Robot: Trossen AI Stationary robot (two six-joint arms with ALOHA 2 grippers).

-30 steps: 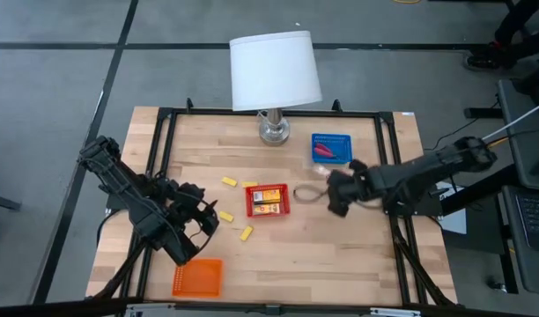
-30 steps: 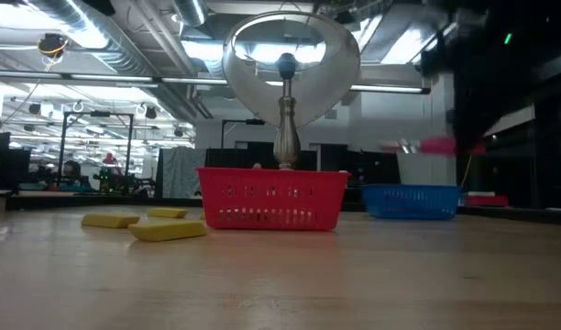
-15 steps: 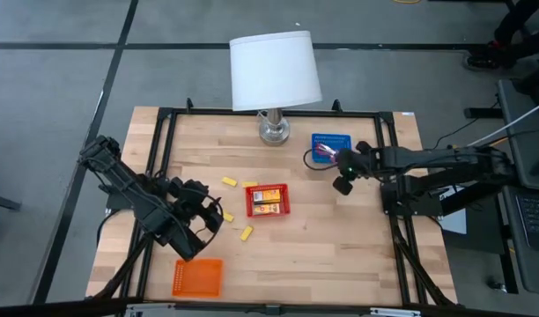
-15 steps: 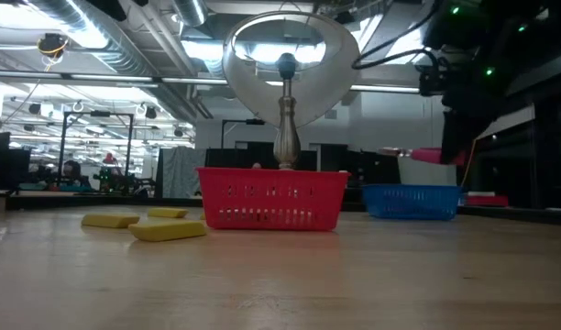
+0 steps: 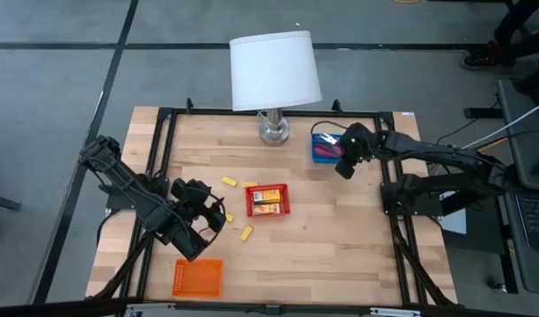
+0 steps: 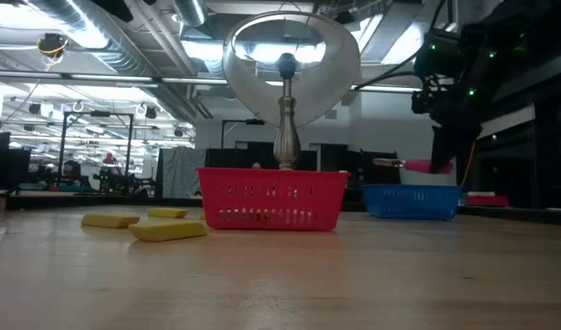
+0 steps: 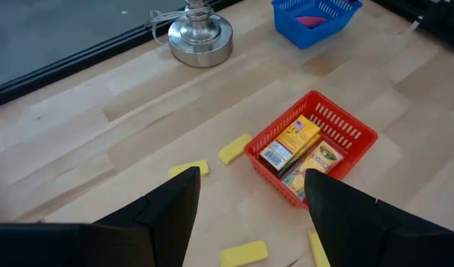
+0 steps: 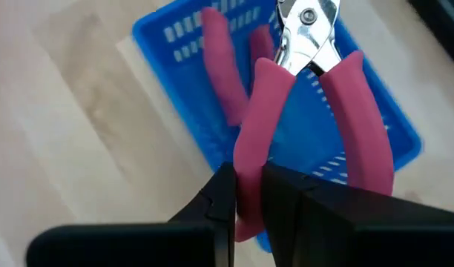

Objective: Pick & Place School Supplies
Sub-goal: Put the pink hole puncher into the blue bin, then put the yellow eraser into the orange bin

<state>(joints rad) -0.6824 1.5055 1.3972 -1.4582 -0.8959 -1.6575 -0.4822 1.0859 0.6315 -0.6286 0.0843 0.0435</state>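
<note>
Right gripper (image 8: 245, 194) moved over blue tray (image 5: 321, 141) clamping pink pliers (image 8: 308, 96); one pair inside, yellow blocks (image 5: 247, 233) remain mid-table.

One pink-handled metal cutting tool (image 8: 305, 111) is held in the air by one handle, its handles spread and its silver head pointing away. A second pink-handled tool (image 8: 219, 70) is seen lying inside a blue tray. Four pale yellow stubby blocks (image 7: 235, 148) are laid flat on the wood, and two orange-yellow oblong boxes (image 7: 290, 142) are stowed in a red tray.
</note>
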